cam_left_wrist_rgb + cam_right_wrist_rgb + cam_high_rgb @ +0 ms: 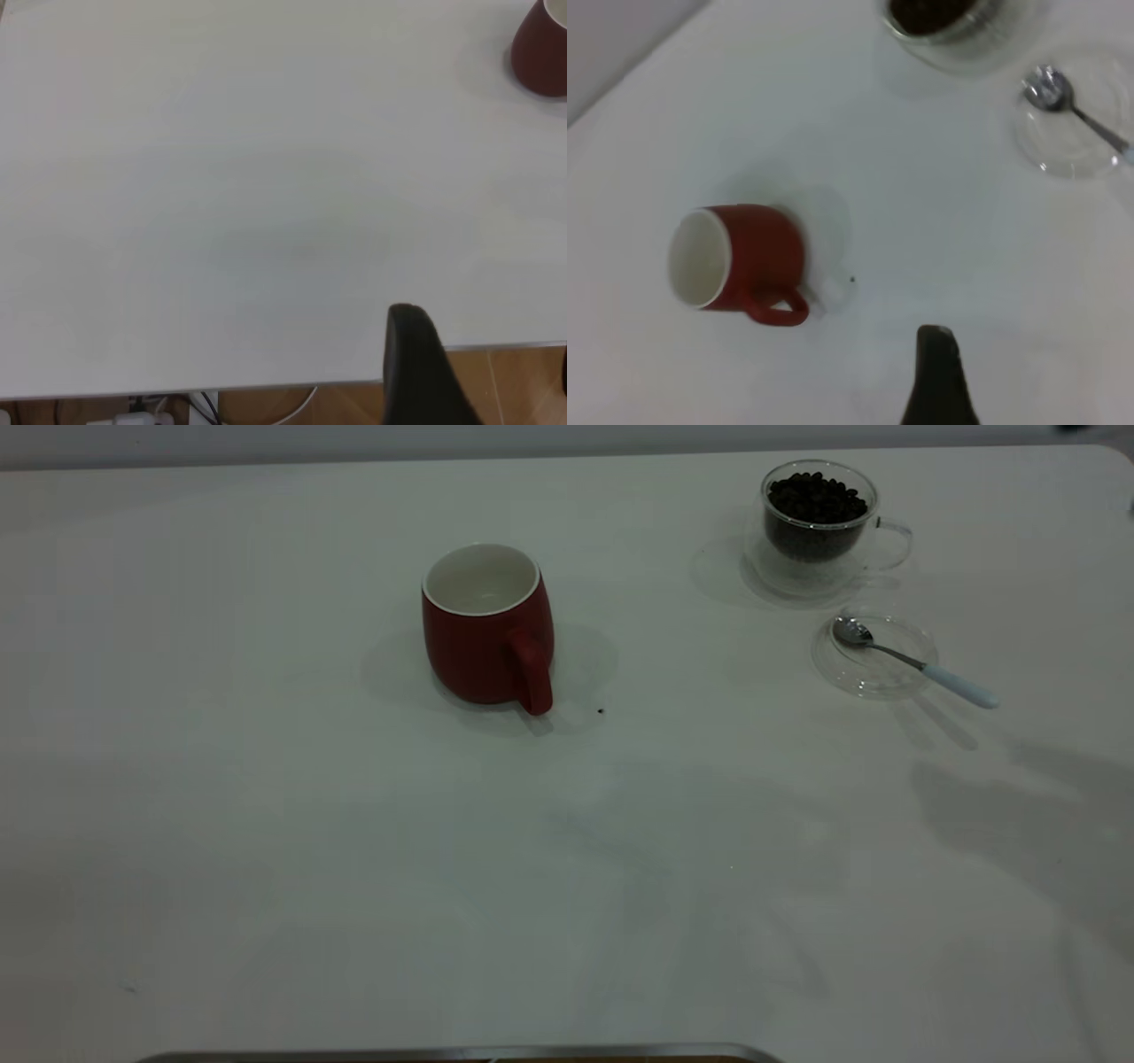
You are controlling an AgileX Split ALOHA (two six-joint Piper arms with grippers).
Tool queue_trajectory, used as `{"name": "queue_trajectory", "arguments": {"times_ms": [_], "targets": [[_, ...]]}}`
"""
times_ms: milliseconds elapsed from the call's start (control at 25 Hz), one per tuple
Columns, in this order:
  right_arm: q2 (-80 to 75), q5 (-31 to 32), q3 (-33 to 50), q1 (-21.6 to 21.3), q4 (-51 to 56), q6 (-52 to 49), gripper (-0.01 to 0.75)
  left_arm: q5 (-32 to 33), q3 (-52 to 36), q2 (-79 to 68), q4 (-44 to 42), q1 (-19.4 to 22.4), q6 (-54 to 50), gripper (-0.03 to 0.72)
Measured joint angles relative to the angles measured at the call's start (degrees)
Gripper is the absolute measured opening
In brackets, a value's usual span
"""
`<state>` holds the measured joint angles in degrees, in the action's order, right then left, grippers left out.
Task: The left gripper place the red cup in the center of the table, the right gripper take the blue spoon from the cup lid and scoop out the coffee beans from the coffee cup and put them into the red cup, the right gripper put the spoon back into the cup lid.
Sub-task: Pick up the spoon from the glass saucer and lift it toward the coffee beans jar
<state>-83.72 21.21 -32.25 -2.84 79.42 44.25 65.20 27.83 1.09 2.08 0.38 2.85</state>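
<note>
Exterior view: red cup [488, 627] stands mid-bench, empty; blue spoon [912, 661] lies on cup lid [874, 654] beside coffee cup [819, 524]. Finger state cannot be told. Risk: spoon handle overhangs, lid could be tipped.

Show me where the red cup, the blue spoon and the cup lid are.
red cup [478, 655], exterior view, front of its red wall.
blue spoon [961, 685], exterior view, pale blue handle.
cup lid [873, 682], exterior view, bare glass near its rim.

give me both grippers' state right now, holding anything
Left gripper: holding nothing, near the table edge; open or shut cannot be told.
Right gripper: holding nothing; cannot be told either.
</note>
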Motion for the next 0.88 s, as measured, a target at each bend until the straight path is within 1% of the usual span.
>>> {"name": "queue_trajectory", "arguments": {"times_ms": [80,200,280,600,880], "targets": [[-4.12,0.38,0.0,-0.31,7.42,6.29,0.595,0.0,0.0,0.0,0.0,0.0,0.0,0.451],[-9.62,3.01,-0.21,-1.38,17.77,15.91,0.595,0.0,0.0,0.0,0.0,0.0,0.0,0.451],[-13.5,4.53,-0.45,-1.85,20.99,19.07,0.595,0.0,0.0,0.0,0.0,0.0,0.0,0.451],[-22.7,5.57,-0.63,-4.04,23.06,20.24,0.593,0.0,0.0,0.0,0.0,0.0,0.13,0.451],[-28.79,9.33,-1.02,-7.31,23.22,21.55,0.592,0.0,0.0,0.0,0.0,0.0,0.08,0.451]]}}
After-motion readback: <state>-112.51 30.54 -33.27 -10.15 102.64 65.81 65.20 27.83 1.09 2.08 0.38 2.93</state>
